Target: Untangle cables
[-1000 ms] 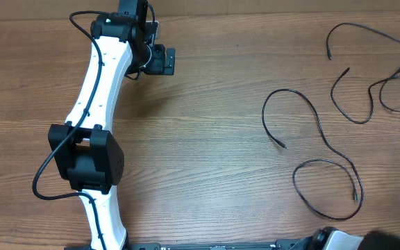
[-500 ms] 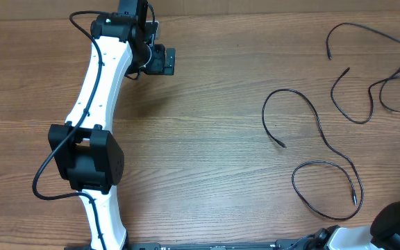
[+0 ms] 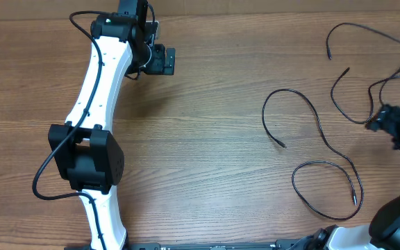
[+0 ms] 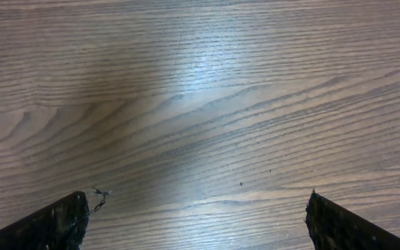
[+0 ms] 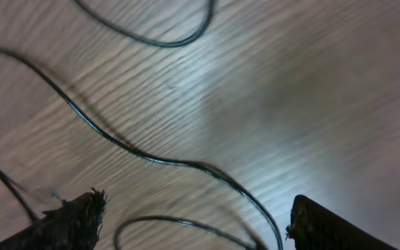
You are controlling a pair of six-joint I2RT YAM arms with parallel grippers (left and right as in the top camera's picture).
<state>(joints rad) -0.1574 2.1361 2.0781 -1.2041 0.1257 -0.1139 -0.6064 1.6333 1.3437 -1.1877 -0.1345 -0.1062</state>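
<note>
Several thin black cables lie loose on the right half of the wooden table. One long cable (image 3: 323, 136) winds from a plug near the middle into a loop at the front. A second cable (image 3: 358, 121) curves beside my right gripper (image 3: 387, 123), and a third cable (image 3: 367, 29) runs along the far right. In the right wrist view my right gripper (image 5: 196, 223) stands open well above the wood, with a cable strand (image 5: 151, 158) crossing below and between its fingers (image 5: 75, 221). Far back on the left, my left gripper (image 3: 164, 61) (image 4: 196, 222) is open over bare wood.
The white left arm (image 3: 92, 104) stretches from the front edge to the far left with its own thick black wire (image 3: 47, 167) looping beside it. The right arm's base (image 3: 398, 219) fills the front right corner.
The right arm has swung into the overhead view at the right edge, and its gripper now hangs over the right-hand cables. The left arm and the cables in view have not moved.
</note>
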